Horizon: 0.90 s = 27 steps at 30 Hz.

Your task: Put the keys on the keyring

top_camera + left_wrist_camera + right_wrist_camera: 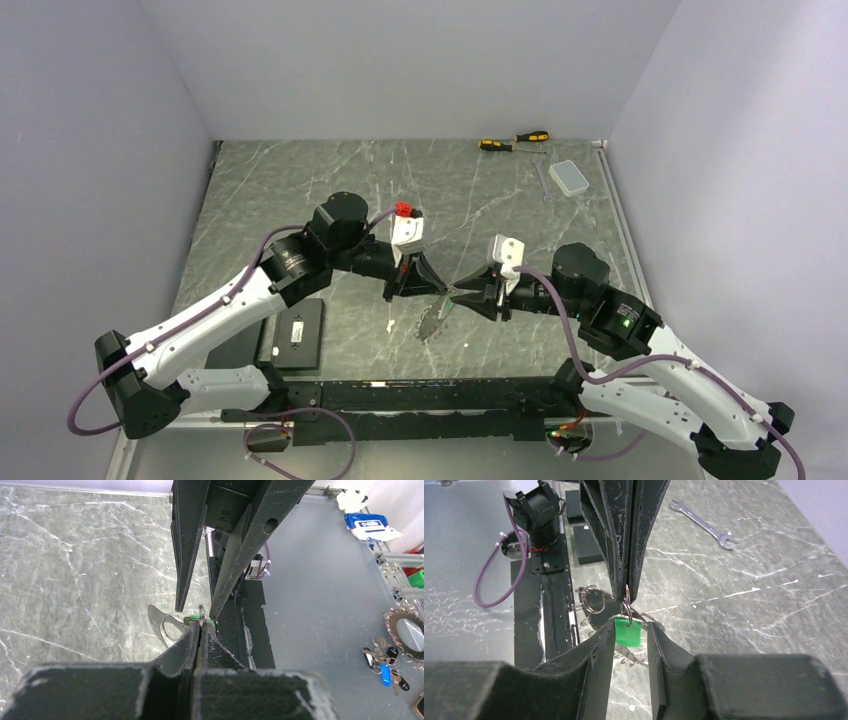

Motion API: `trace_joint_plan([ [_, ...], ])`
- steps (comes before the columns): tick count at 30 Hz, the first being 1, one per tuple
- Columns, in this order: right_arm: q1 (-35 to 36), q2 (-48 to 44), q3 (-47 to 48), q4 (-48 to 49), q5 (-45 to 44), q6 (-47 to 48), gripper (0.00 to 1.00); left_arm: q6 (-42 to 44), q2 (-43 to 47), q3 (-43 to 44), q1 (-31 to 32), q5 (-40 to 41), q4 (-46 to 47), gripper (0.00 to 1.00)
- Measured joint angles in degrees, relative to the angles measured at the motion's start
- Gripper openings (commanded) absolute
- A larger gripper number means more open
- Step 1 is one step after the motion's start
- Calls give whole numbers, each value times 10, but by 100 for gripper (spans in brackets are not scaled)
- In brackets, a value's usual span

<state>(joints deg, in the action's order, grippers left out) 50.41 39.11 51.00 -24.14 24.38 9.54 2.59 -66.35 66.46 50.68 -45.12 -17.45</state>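
My left gripper (437, 288) (200, 625) is shut on a small silver split ring (626, 600) and holds it above the table. The green-headed key (627, 632) (210, 622) hangs at that split ring. My right gripper (462, 295) (630, 627) faces the left one, its fingers apart on either side of the green head, with a small gap showing on one side. The keyring (432, 322), dark with a toothed rim, hangs tilted just below both grippers. Its rim shows in the right wrist view (631, 656) and the left wrist view (161, 625).
Two yellow-and-black screwdrivers (514, 141), a silver wrench (541, 178) (704, 525) and a clear box (570, 177) lie at the far right. A flat black box (300, 333) lies near the left arm. Off the table, another ring with keys (395, 645) lies on the grey floor.
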Motion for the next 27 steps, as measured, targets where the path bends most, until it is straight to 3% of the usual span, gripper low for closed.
trace_joint_plan([
  [5,0,0,0,7,1,-2,33,-8,0,-6,0,0,9,0],
  [11,0,5,0,16,3,-6,0,-10,2,-7,0,0,18,0],
  [27,0,1,-9,35,8,-17,0,-26,17,-17,0,5,36,0],
])
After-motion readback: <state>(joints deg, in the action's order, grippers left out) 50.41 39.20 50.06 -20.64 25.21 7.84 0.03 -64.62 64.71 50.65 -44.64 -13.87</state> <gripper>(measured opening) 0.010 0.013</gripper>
